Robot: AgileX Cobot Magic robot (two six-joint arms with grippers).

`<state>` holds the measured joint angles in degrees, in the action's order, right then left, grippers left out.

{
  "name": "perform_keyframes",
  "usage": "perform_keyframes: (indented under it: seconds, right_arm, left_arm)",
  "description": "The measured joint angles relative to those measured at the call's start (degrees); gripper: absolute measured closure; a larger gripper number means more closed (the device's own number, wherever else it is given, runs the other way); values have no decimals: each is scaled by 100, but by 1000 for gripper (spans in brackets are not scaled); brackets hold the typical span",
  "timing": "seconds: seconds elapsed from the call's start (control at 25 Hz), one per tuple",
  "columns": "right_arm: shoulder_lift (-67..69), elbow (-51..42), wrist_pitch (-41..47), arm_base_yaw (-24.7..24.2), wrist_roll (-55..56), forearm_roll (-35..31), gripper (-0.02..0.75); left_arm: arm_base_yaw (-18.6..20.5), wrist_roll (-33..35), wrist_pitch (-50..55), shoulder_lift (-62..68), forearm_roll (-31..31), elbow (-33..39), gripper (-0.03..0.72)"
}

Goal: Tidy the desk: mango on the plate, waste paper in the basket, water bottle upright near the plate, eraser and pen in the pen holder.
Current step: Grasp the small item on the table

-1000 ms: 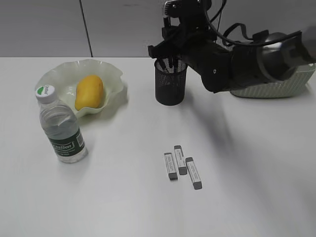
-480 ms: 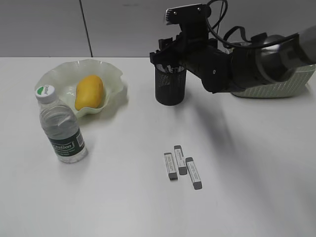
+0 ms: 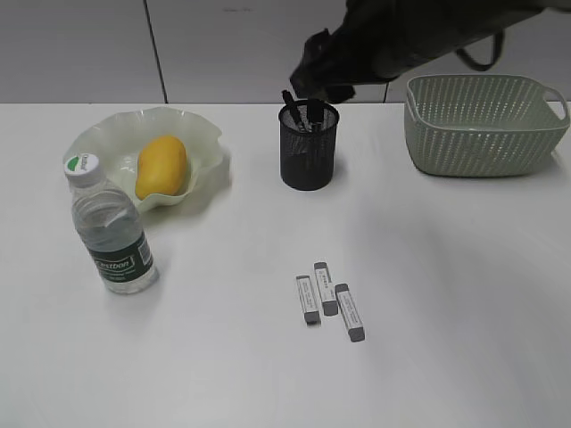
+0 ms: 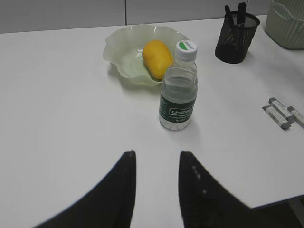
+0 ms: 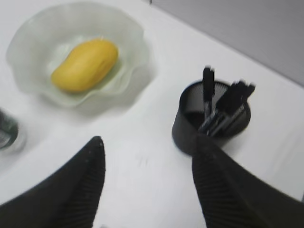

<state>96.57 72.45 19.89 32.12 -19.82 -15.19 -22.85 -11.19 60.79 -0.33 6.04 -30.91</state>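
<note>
The mango (image 3: 161,166) lies in the wavy pale-green plate (image 3: 207,135) at the back left. The water bottle (image 3: 111,234) stands upright in front of the plate. The black mesh pen holder (image 3: 309,152) holds dark pens. Three grey erasers (image 3: 328,300) lie on the desk (image 3: 446,294). The green basket (image 3: 482,125) stands at the back right. My right gripper (image 3: 323,71) hovers blurred above the pen holder, open and empty (image 5: 148,142). My left gripper (image 4: 156,154) is open and empty, high over the desk before the bottle (image 4: 178,92). The waste paper is out of view.
A grey wall runs behind the desk. The left wrist view shows the desk's near right edge by the erasers (image 4: 280,111). The right wrist view shows the mango (image 5: 85,64), the plate (image 5: 133,38) and the pen holder (image 5: 211,118) below the gripper.
My right arm has risen from the pen holder and pulled back up to the top of the view, uncovering the basket. Pens now show standing in the holder.
</note>
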Motion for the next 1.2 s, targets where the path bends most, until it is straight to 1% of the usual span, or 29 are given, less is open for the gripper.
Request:
perform_keyframes:
  seconds: [0.08, 0.12, 0.24, 0.32, 0.36, 0.48, 0.64, 0.76, 0.92, 1.08, 1.2]
  right_arm:
    - [-434, 0, 1066, 5, 691, 682, 273]
    - [-596, 0, 1637, 5, 1015, 1135, 277]
    - [-940, -34, 3209, 5, 1982, 2187, 300]
    - [-1256, -270, 3839, 0, 2292, 2541, 316]
    - [-1510, -433, 4011, 0, 2424, 2573, 321]
    - [-2481, -1291, 4253, 0, 2772, 2559, 328]
    - [-3940, -2567, 4783, 0, 3098, 2533, 333]
    - [-5049, -3381, 4866, 0, 3133, 2462, 334]
    - [-6578, -4007, 4644, 0, 3130, 2348, 335]
    - [-7847, -4178, 4175, 0, 3033, 2312, 335]
    - [-8427, -4269, 4040, 0, 2917, 2354, 335]
  left_arm:
    - [0, 0, 0, 0, 0, 0, 459]
    - [0, 0, 0, 0, 0, 0, 459]
    - [0, 0, 0, 0, 0, 0, 459]
    - [0, 0, 0, 0, 0, 0, 459]
    - [0, 0, 0, 0, 0, 0, 459]
    - [0, 0, 0, 0, 0, 0, 459]
    - [0, 0, 0, 0, 0, 0, 459]
    - [0, 0, 0, 0, 0, 0, 459]
    - [0, 0, 0, 0, 0, 0, 461]
    - [0, 0, 0, 0, 0, 0, 461]
    - [0, 0, 0, 0, 0, 0, 461]
